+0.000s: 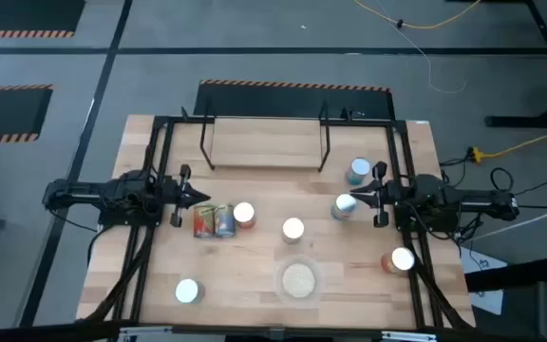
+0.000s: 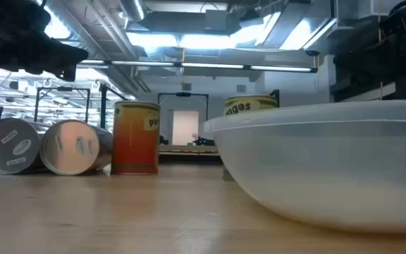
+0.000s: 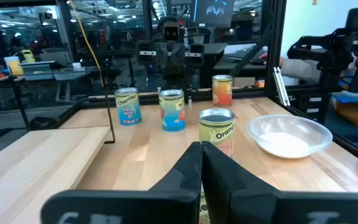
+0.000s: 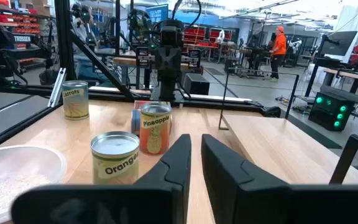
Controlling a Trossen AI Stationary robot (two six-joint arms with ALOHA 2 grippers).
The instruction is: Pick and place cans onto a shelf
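Where the arms reach in from either side, all is told from the fingertips outward.
Left gripper (image 1: pixel 200 196): fingers pressed together, empty, tips just beside two tipped cans.
Right gripper (image 1: pixel 353 198): fingers slightly apart, holding nothing as far as the wrist view shows, near a blue-label can (image 1: pixel 344 207).
Tipped cans (image 1: pixel 214 221): lying on their sides, long axes level, round metal ends facing the table's front edge.
Other cans: upright cylinders, shiny tops, paper labels, scattered on the wooden tabletop (image 1: pixel 254 275).
Shelf (image 1: pixel 266 144): pale wood, thin black frame, at the far edge, bare.
Bowl (image 1: pixel 298 279): clear, holding pale grains.
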